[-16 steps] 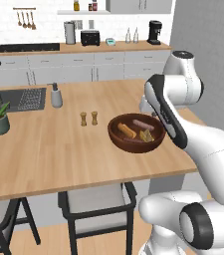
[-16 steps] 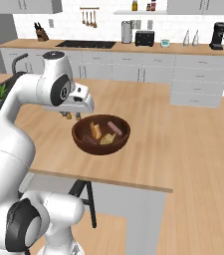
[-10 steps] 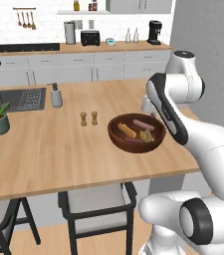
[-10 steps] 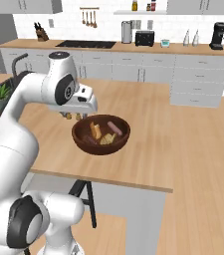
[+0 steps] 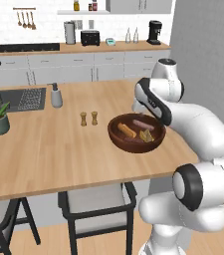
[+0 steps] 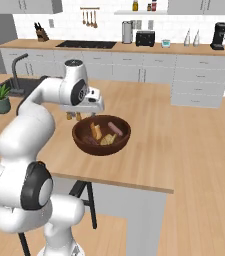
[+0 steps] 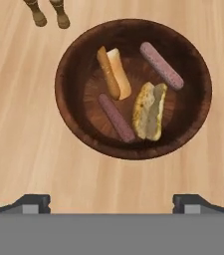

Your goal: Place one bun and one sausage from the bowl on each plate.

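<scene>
Hand (image 7: 111, 201) is being held spread wide, empty, above the counter (image 7: 14, 139). Wooden bowl (image 7: 73, 60) is sitting just ahead of it, carrying buns (image 7: 149, 110) and sausages (image 7: 162, 65).

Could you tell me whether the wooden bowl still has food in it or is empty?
Not empty. In the hand view the wooden bowl holds two buns and two sausages, all lying inside its rim.
</scene>
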You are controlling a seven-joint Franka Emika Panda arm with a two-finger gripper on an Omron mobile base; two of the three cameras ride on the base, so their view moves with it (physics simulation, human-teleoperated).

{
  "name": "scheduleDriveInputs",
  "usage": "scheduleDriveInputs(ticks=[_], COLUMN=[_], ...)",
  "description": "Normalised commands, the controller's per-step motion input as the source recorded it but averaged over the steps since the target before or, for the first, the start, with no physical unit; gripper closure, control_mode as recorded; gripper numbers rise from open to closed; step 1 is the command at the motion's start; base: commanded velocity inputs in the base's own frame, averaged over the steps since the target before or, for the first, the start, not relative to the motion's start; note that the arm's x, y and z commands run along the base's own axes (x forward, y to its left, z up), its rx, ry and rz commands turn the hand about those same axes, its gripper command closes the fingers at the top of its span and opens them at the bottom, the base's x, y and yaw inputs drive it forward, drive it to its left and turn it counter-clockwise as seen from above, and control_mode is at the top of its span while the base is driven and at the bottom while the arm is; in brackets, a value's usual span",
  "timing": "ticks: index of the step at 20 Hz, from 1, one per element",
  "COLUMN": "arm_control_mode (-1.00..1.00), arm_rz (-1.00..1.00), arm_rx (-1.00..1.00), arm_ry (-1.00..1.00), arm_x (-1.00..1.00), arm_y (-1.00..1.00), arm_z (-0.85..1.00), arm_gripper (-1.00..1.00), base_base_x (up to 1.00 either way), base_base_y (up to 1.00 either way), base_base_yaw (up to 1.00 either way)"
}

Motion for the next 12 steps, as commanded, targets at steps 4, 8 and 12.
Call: scheduleDriveInputs(ticks=[4,8,12], arm_control_mode=[-1.0,-1.0,-1.0], arm_rz=[0.16,0.04,0.0], arm_rx=[0.0,0.0,0.0], arm_ry=[0.01,0.06,0.05], arm_x=[0.88,0.59,0.45], arm_y=[0.17,0.0,0.03], arm_z=[-0.67,-0.43,-0.53], arm_gripper=[-1.0,-1.0,-1.0], base_base_x=[0.0,0.0,0.0], base_base_y=[0.0,0.0,0.0], base_base_yaw=[0.0,0.0,0.0])
